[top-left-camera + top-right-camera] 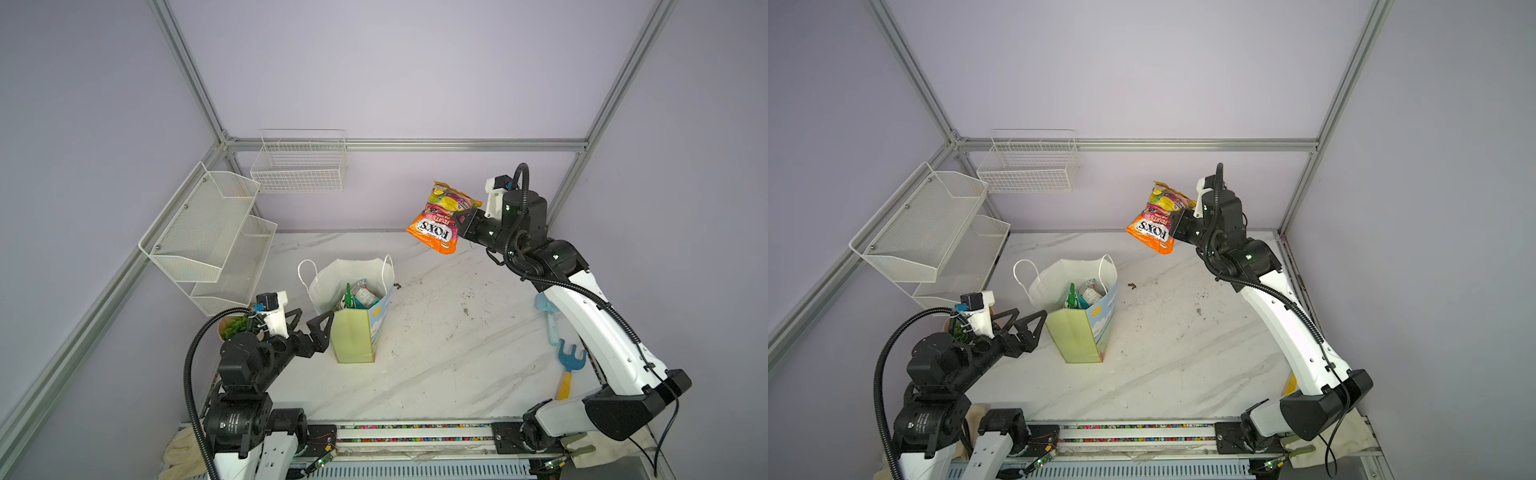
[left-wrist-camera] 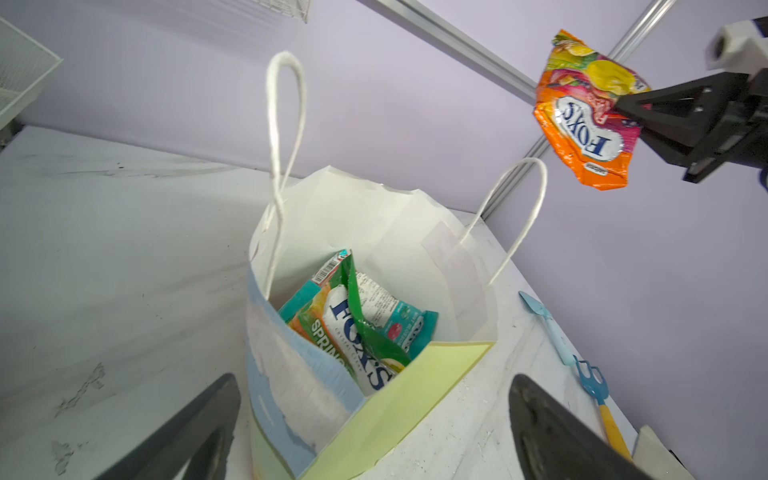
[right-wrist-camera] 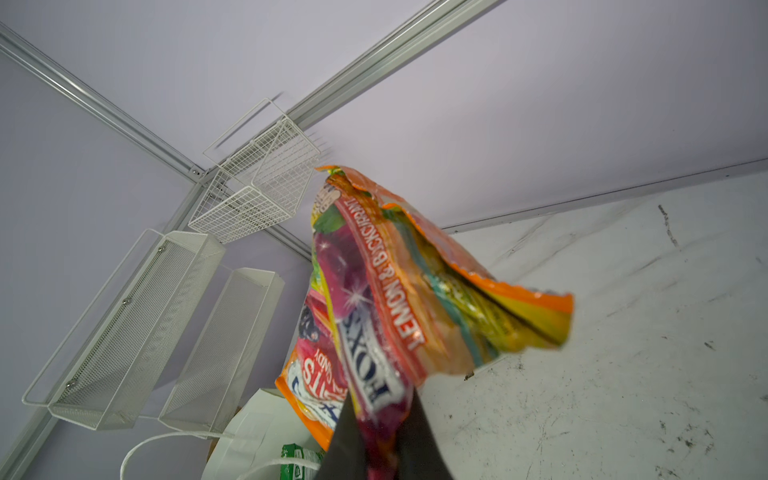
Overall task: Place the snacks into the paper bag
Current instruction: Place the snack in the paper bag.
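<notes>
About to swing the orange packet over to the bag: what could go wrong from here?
1. The right gripper pinches the orange packet by one side only, so it may swing or slip on the way.
2. The bag has cord handles standing up over its mouth; the packet could snag there.
3. The left gripper is open beside the bag, not holding it, so a bump might tip it.

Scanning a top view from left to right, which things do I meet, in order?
Mesh shelf → left tool, open → paper bag → orange FOX'S packet, held aloft → blue toy rake.
</notes>
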You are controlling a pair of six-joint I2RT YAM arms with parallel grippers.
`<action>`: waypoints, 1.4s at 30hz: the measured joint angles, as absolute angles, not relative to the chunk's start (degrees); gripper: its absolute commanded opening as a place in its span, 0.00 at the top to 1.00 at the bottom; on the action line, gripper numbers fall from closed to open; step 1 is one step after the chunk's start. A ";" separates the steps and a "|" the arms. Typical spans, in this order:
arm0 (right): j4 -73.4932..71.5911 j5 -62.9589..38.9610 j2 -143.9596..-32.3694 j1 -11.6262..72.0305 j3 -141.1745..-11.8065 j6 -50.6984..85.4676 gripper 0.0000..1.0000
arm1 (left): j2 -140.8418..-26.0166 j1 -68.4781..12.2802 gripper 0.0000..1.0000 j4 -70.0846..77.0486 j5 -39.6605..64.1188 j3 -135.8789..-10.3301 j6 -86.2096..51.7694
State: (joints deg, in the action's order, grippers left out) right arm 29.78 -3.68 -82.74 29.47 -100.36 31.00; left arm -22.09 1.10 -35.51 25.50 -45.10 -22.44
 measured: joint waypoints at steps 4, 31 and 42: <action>32.21 -3.40 -84.71 30.83 -103.98 29.87 1.00 | -22.59 1.10 0.00 -33.74 28.56 -45.32 -22.26; 51.35 13.63 -110.63 53.41 -143.41 16.03 1.00 | -30.72 0.99 0.01 -36.93 38.83 -59.20 -16.84; 54.04 20.69 -115.33 58.72 -147.33 11.77 0.99 | -32.82 0.99 0.01 -40.47 38.04 -62.26 -12.56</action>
State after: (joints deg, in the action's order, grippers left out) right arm 54.04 20.69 -115.33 58.72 -147.33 11.77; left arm -32.82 0.99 -40.47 38.04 -62.26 -12.56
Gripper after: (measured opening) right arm 0.119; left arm 0.994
